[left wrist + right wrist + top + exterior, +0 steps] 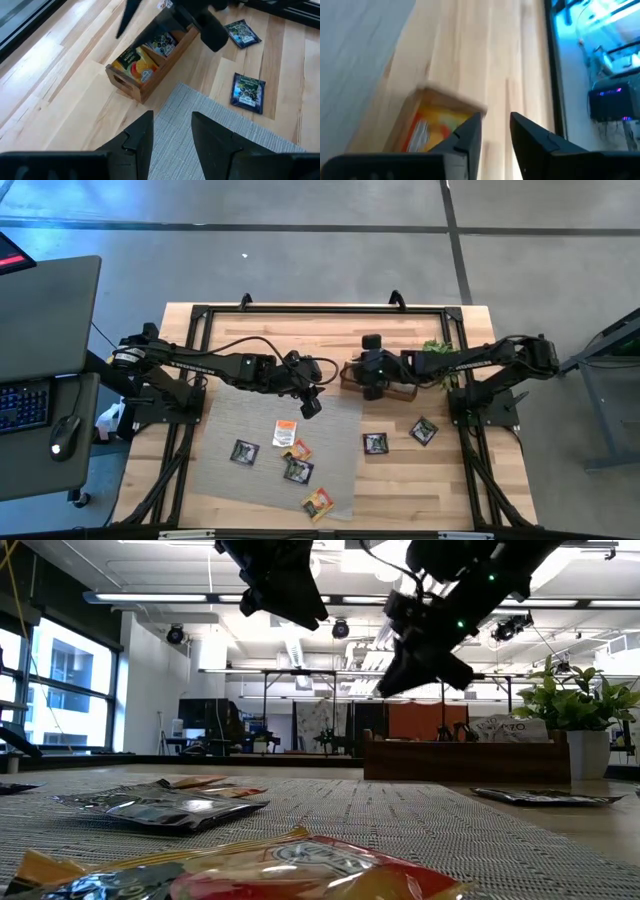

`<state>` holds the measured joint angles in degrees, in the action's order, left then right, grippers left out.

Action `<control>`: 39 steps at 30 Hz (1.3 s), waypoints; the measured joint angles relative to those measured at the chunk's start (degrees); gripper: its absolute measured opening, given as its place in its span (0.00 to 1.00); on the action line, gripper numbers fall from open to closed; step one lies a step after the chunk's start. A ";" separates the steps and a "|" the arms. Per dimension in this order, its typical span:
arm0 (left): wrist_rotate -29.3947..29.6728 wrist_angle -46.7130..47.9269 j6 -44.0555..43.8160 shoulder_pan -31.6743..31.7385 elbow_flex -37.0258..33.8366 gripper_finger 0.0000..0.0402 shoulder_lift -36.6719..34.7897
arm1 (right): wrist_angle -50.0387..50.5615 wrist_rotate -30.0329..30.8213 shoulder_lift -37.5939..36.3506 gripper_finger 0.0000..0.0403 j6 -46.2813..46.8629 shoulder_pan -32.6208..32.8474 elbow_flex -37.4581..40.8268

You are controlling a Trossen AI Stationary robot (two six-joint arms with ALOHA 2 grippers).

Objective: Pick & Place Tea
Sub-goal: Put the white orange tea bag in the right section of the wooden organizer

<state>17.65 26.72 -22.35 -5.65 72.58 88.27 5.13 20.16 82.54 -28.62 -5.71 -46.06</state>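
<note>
Right wrist view shows the right end effector [495, 127] empty, fingers slightly apart, over the wooden tray [390, 388] end holding an orange sachet [434, 126]; it should lift straight clear so nothing gets dragged out. The left end effector [172, 131] hovers apart and empty above the grey mat [240, 420], where 5 tea sachets [298, 471] lie, with 2 more on the bare surface [500, 490]. From overhead the right arm hides most of the tray, so its fill cannot be counted.

Both grippers, left [172, 131] and right [496, 131], parted, empty.
</note>
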 joint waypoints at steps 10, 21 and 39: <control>-0.04 0.35 0.00 0.00 0.00 0.33 0.00 | 1.23 -8.73 -0.82 0.23 14.85 2.54 0.00; -0.17 3.14 -0.25 -5.38 0.00 0.33 0.00 | 6.60 -11.15 -4.28 0.22 21.32 19.82 0.00; 9.49 12.57 -30.00 -22.99 -12.59 0.33 -4.65 | 12.51 -6.65 -4.04 0.23 33.23 23.51 0.04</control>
<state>27.14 39.29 -52.35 -28.64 59.99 83.62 17.64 13.51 78.50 4.62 17.80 -46.02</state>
